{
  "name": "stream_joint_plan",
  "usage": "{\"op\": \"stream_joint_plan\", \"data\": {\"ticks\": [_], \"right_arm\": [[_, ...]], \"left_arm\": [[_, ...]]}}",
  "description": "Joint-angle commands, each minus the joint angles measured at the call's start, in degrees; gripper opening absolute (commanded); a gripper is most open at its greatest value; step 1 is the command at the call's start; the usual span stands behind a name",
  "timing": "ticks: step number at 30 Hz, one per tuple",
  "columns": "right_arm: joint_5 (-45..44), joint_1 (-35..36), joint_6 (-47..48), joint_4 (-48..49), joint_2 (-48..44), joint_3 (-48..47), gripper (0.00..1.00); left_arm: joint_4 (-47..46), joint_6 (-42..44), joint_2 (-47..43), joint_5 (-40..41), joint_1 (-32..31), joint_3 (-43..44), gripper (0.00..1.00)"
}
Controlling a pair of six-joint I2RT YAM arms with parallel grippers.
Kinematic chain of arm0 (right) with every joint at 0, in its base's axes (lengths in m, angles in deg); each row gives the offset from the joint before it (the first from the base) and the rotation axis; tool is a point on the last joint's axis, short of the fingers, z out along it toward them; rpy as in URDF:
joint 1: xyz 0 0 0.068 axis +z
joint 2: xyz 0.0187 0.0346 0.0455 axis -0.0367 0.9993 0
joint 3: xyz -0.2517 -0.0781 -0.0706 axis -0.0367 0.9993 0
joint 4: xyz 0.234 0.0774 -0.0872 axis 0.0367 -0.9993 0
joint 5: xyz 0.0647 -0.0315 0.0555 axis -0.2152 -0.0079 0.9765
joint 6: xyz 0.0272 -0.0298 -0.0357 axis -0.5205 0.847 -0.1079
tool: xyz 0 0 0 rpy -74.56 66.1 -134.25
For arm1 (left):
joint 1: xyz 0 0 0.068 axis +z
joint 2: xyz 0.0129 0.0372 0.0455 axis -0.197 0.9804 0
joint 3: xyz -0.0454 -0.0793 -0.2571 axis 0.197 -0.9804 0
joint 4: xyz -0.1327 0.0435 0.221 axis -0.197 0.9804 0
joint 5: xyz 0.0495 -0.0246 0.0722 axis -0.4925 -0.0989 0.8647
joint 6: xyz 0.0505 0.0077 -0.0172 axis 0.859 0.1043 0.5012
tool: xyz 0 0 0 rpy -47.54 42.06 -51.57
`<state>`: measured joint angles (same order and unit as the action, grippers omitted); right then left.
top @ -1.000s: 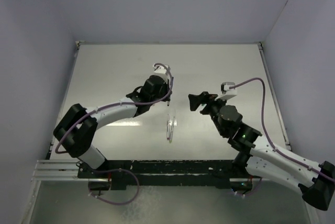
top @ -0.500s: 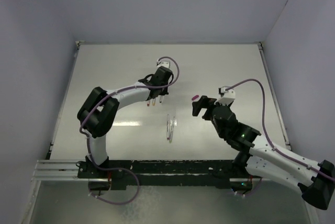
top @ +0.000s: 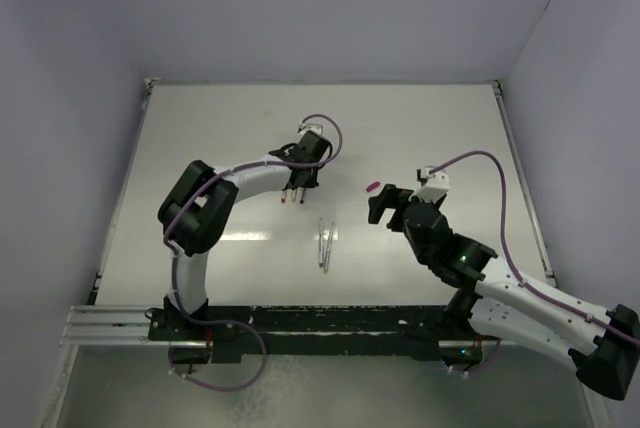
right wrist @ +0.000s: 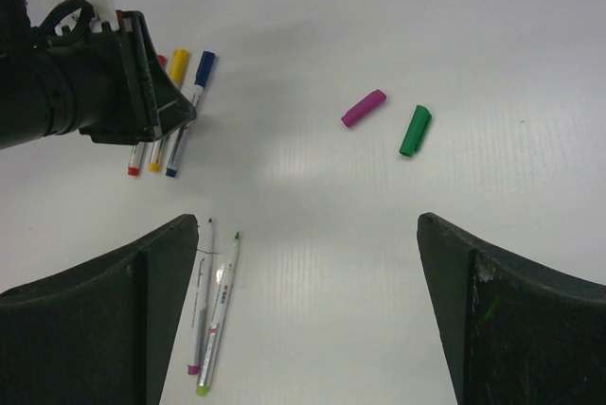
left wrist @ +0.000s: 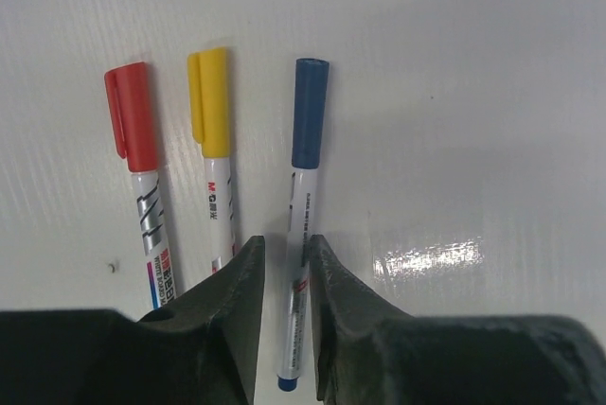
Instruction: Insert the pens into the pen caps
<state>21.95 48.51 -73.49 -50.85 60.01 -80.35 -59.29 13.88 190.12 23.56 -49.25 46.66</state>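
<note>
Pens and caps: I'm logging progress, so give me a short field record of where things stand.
capped: red pen, yellow pen, blue pen, side by side
uncapped: two pens, mid-table
loose caps: purple cap, green cap
left gripper: jaws slightly apart astride blue pen
right gripper: open, empty

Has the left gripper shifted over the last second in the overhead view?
Yes. The left gripper has moved to the left, no longer in line with the two uncapped pens.
</note>
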Motion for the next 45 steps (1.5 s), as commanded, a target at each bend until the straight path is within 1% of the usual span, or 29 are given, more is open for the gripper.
{"op": "stream_joint_plan", "data": {"ticks": [1,4,12,20,26,30,37,41,45], "right_arm": [[-0.89,0.05,-0.77,1.06,-0.45,-1.67,1.00],[-0.72,0.09,-0.62,1.22,-0.33,-1.72,1.00],[-0.42,0.08,-0.24,2.32,-0.14,-1.49,1.00],[0.12,0.08,0.58,3.86,0.62,-1.33,1.00],[-0.49,0.10,0.46,3.19,1.02,-1.37,1.00],[-2.29,0.03,-1.55,1.80,1.18,-0.96,1.00],[-6.93,-0.07,-2.57,2.21,0.50,1.03,1.00],[-9.13,-0.69,-1.06,2.23,1.90,0.42,1.00],[-9.59,-2.05,-0.28,2.23,2.86,-0.29,1.00]], "left_arm": [[0.22,-1.53,1.21,-0.73,0.38,1.94,0.31],[0.23,-1.81,1.40,-1.55,0.48,1.88,0.34],[-0.47,-1.38,-1.39,-3.57,0.40,2.11,0.35],[1.39,-0.55,-7.25,-2.68,0.36,2.48,0.39],[1.24,-1.19,-13.67,-2.76,-0.05,-1.87,0.42],[1.36,-1.57,-18.32,-2.60,-2.22,-7.25,0.45],[3.26,-4.74,-24.50,-2.74,-9.04,-16.41,0.46],[5.12,-6.42,-25.61,-3.67,-13.35,-18.06,0.47],[5.57,-8.77,-25.99,-4.75,-16.02,-19.50,0.48]]}}
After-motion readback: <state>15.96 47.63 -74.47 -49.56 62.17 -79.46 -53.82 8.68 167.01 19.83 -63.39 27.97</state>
